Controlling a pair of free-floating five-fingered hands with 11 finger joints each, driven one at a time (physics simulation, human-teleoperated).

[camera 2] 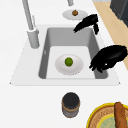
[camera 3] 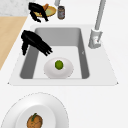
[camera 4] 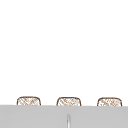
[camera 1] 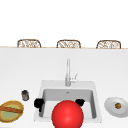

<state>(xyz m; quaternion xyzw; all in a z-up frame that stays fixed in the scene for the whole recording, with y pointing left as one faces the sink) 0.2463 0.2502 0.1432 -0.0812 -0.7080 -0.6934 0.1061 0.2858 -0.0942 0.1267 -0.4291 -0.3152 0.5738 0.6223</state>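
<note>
Right hand [camera 3: 35, 43] over sink's [camera 3: 15, 77] front rim, fingers relaxed and empty, aimed at lime [camera 3: 59, 64] on plate [camera 3: 50, 71]; left hand [camera 2: 110, 57] farther, loosely open.

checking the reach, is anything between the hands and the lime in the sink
Nothing visible. The lime lies bare on a white plate in the sink. The left hand and right hand hover over the sink's front edge, with open space between them and the lime.

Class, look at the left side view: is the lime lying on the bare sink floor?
No, the lime sits in the middle of a white plate that rests on the floor of the sink.
</note>
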